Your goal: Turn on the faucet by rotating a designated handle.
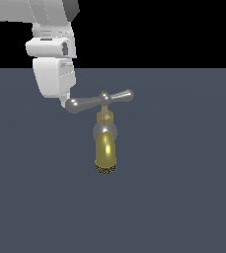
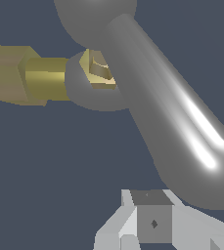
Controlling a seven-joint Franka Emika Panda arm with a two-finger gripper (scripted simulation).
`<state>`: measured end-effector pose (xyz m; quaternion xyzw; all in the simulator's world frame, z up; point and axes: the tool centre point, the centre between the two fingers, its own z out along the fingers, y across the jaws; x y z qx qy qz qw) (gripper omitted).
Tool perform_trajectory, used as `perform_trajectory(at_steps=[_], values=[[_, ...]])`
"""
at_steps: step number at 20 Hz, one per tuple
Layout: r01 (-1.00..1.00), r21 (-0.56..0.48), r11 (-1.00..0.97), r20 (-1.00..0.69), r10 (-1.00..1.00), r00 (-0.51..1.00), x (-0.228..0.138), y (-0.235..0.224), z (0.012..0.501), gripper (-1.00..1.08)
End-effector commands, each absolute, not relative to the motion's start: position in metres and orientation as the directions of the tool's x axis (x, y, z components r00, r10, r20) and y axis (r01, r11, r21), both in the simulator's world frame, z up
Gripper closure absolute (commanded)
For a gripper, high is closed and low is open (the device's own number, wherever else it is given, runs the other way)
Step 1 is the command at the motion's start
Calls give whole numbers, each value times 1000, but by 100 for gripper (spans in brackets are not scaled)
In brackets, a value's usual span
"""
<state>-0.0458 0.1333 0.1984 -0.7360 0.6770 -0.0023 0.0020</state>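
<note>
Exterior view. The faucet (image 1: 105, 141) stands on the dark grey-blue desk (image 1: 183, 197), near the middle of the scene. Brass-gold spout (image 1: 105, 157) curves down toward the camera; a silver rounded body sits behind it, and a gold stem (image 1: 104, 114) rises from that. The handle (image 1: 99, 101), a silver-grey crossbar with bulbous ends, sits across the top of the stem, slightly tilted: the end on the exterior view's left is lower, the end on the exterior view's right is higher. The white arm comes down from the upper part of the exterior view's left. The fingers (image 1: 66, 100) sit at the bottom of the white hand, right against the lower bulbous end of the handle. Only a small pale tip shows there; the hand's housing covers the rest. Whether the tip touches the bulb or is just beside it, I cannot tell. The faucet lies to the exterior view's right of the fingers.

Wrist view. The handle (image 2: 177, 127) fills much of the picture, very close, with a bright highlight along its shaft and one rounded end just beside the fingers (image 2: 152, 222). Only one blocky grey-white fingertip part shows, with a dark square face. The gold stem (image 2: 30, 75) and its hex nut run away from the handle's hub, farther from the fingers than the bulb is. Desk surface behind everything.

How far apart the fingers stand: cannot tell from either view. Nothing is visibly clamped between them.
</note>
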Motion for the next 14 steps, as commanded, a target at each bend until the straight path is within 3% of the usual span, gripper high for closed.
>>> perform_trajectory(at_steps=[1, 14], values=[[-997, -6, -80, 3, -997, 80, -49, 128, 198, 108], [-997, -3, -82, 1, -997, 82, -79, 103, 198, 108]])
